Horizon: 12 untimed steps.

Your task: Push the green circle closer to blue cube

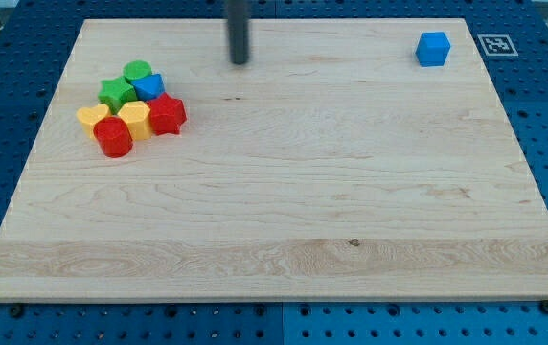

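Note:
The green circle (138, 70) sits at the top of a tight cluster of blocks at the view's upper left. The blue cube (433, 48) stands alone near the view's upper right corner of the wooden board (284, 211). My tip (240, 61) is near the top edge, to the right of the cluster and well left of the blue cube. It touches no block.
The cluster also holds a green star (116, 92), a second blue block (149, 87), a red star (167, 114), a yellow heart (134, 118), a yellow block (91, 117) and a red cylinder (114, 137). A black-and-white marker (495, 44) lies beyond the board's upper right corner.

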Each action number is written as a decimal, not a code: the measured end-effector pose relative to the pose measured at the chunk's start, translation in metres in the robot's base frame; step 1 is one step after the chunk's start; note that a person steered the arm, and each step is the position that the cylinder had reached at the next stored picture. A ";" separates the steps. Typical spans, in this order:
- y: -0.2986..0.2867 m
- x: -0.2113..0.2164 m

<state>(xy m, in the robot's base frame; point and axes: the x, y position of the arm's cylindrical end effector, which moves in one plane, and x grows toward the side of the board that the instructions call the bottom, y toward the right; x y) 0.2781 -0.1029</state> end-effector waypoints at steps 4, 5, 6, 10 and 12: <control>-0.182 0.024; -0.150 0.028; -0.120 0.044; -0.007 0.054; 0.047 0.033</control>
<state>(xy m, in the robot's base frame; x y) 0.3112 -0.0558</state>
